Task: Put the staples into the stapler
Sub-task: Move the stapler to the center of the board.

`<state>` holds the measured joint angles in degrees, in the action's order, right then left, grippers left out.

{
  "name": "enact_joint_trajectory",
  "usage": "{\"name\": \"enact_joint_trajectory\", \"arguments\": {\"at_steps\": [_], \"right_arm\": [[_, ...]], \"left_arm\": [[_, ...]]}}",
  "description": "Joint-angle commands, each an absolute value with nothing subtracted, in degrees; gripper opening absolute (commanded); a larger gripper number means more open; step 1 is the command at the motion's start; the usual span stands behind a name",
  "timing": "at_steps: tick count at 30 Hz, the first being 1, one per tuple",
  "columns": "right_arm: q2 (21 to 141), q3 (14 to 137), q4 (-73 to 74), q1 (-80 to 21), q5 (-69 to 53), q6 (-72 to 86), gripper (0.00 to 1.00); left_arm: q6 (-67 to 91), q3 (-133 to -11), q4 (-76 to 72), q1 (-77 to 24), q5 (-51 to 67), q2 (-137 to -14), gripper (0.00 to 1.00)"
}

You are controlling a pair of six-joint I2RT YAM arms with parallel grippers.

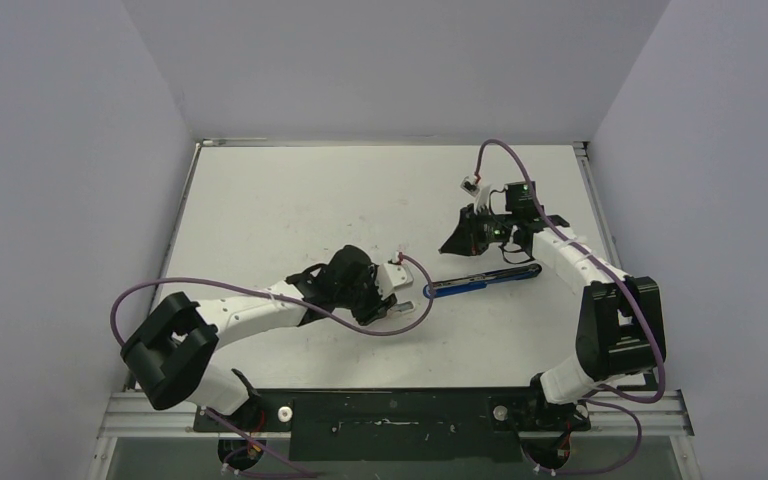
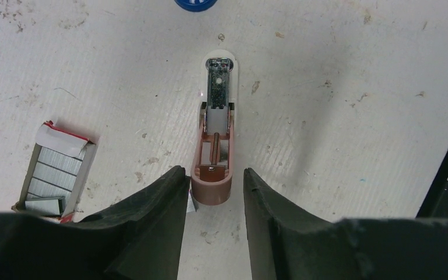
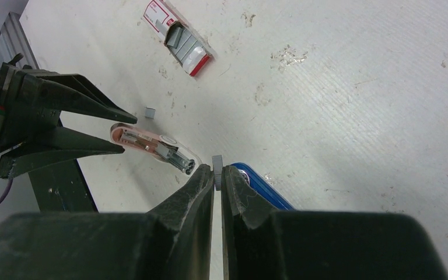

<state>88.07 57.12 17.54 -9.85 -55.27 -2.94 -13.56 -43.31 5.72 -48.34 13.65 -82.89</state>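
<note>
Right gripper (image 3: 216,177): jaws clenched on a short grey staple strip (image 3: 216,161). Only the strip's end face shows above the fingertips; the rest is hidden between the pads.

Directly beyond those fingertips lies a long object, blue and glossy. The wrist view shows only its rounded tip and part of one flank, the remainder being masked by the right finger. The overhead view shows it whole: a slim blue bar with a black far end, flat on the table (image 1: 290,200) between the two grippers.

Left gripper (image 2: 214,178): released, jaws apart, astride the near end of a pink-brown piece (image 2: 213,175) with a narrow gap on each side. This piece carries a metal channel and a pale rounded far end. It is the stapler.

Left of it lies the staple box (image 2: 55,175), red and white, end flap open, with grey strips stacked inside. The left finger cuts off its near corner. In the right wrist view there is print on the box's white face, too small to read.

A loose grey piece (image 3: 149,112) sits on the table between the box and the pink-brown piece, apart from both. It is too small to identify.
</note>
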Motion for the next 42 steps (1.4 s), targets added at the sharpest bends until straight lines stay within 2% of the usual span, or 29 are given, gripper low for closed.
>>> {"name": "enact_joint_trajectory", "arguments": {"at_steps": [1,10,18,22,31,42], "right_arm": [[86.3,57.8,16.4,-10.6,-54.9,-4.6,0.05],[84.0,55.2,13.1,-12.3,-56.2,-0.7,0.05],[83.7,51.5,8.3,-15.5,-56.9,12.3,0.08],[85.9,51.9,8.4,-18.1,-56.7,17.7,0.06],[94.3,53.3,11.6,-20.7,-55.2,23.9,0.05],[99.8,52.3,9.2,-23.0,-56.3,30.0,0.05]], "left_arm": [[-15.8,-43.0,2.7,-48.6,15.3,-80.4,0.39],[-21.7,-44.9,5.1,-46.4,17.7,-78.1,0.51],[-28.1,-54.4,18.7,-35.2,31.5,-76.7,0.56],[-30.1,-60.5,24.5,-31.3,32.4,-77.2,0.57],[-26.6,-67.6,25.7,-25.0,32.3,-80.0,0.58],[-24.4,-71.4,25.1,-23.2,30.7,-83.9,0.58]]}}
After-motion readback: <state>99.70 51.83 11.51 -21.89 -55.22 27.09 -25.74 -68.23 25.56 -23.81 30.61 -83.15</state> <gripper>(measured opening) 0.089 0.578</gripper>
